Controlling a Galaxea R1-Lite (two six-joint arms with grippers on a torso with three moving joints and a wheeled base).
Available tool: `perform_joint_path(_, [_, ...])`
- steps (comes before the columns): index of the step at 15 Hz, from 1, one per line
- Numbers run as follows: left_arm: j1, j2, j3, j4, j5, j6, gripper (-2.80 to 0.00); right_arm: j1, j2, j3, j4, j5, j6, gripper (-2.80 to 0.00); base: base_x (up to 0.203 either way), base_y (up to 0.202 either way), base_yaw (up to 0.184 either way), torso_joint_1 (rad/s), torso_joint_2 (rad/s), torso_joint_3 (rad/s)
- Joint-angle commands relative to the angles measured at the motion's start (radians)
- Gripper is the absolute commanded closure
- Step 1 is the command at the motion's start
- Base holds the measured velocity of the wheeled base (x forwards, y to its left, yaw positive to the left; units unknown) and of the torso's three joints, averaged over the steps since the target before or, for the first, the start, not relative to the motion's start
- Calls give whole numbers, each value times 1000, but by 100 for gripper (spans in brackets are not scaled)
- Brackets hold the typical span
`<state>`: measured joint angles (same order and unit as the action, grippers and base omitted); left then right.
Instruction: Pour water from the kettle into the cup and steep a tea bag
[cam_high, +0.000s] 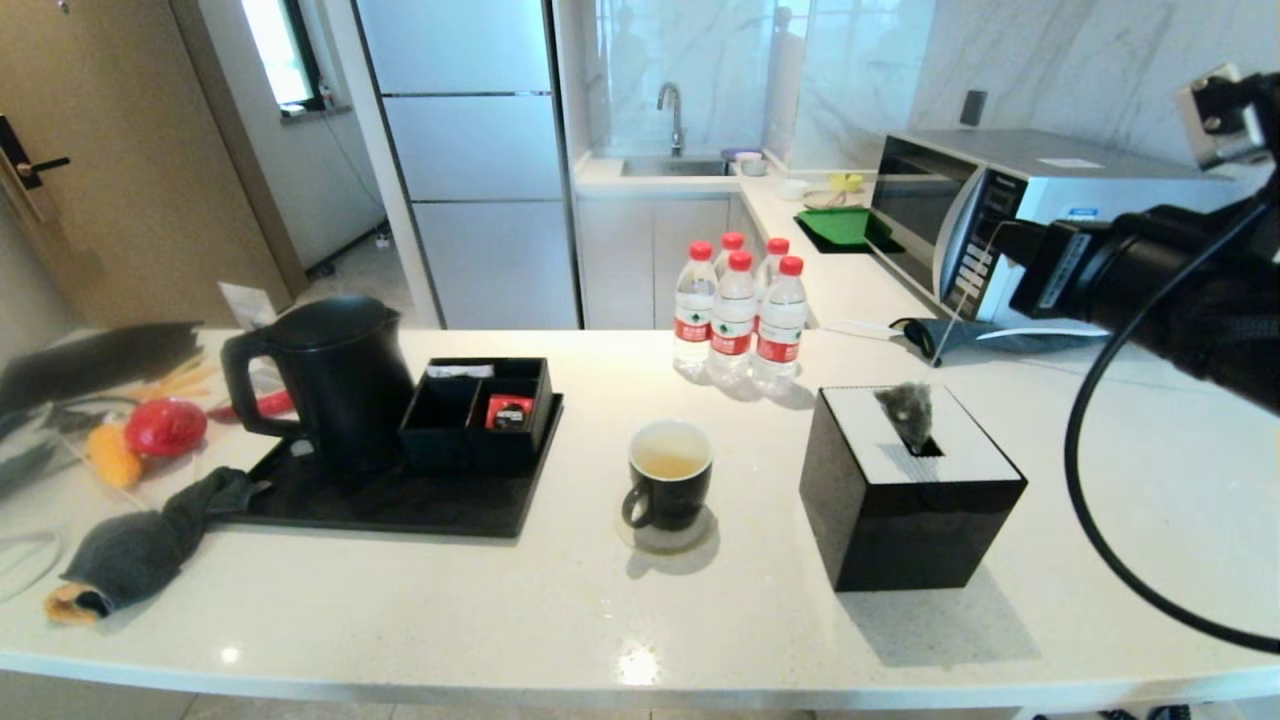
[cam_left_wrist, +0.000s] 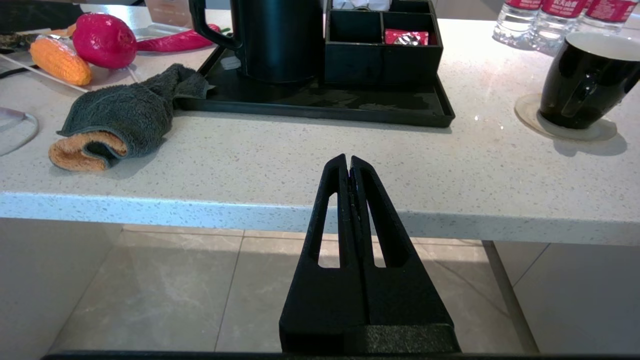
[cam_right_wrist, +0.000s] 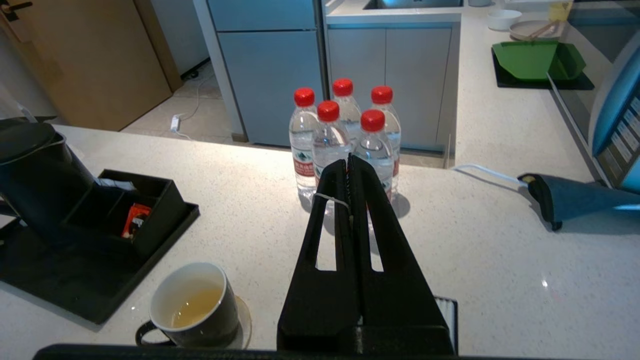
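The black kettle (cam_high: 330, 385) stands on a black tray (cam_high: 400, 510) at the left. The black cup (cam_high: 668, 485) sits on a coaster mid-counter, with pale yellowish water (cam_right_wrist: 192, 307) in its white inside. My right gripper (cam_right_wrist: 349, 162) is raised at the right (cam_high: 1003, 240) and is shut on the tea bag's thin string (cam_right_wrist: 330, 199). The grey-green tea bag (cam_high: 908, 410) hangs at the top of the black tissue box; whether they touch I cannot tell. My left gripper (cam_left_wrist: 348, 160) is shut and empty, low in front of the counter edge.
Several red-capped bottles (cam_high: 735, 315) stand behind the cup. The black tissue box (cam_high: 905, 500) is right of it. A compartment box (cam_high: 480, 410) with a red packet shares the tray. A grey towel (cam_high: 140, 545) and toy produce lie left; a microwave (cam_high: 1010, 200) stands back right.
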<state>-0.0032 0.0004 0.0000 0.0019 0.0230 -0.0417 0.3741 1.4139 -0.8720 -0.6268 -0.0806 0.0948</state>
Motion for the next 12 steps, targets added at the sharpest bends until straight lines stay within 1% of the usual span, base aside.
perform_joint_path(1, [0, 0, 0, 0, 0, 0, 0, -6, -49, 48, -7, -1, 7, 0, 0, 0, 0, 0, 0, 0])
perform_joint_path(5, [2, 0, 0, 0, 0, -1, 0, -4, -55, 114, -21, 2, 23, 0, 0, 0, 0, 0, 0, 0])
perform_joint_path(9, [0, 0, 0, 0, 0, -1, 0, -4, -25, 71, -19, 2, 25, 0, 0, 0, 0, 0, 0, 0])
perform_joint_path(12, [0, 0, 0, 0, 0, -1, 0, -4, 12, 14, -19, 2, 25, 0, 0, 0, 0, 0, 0, 0])
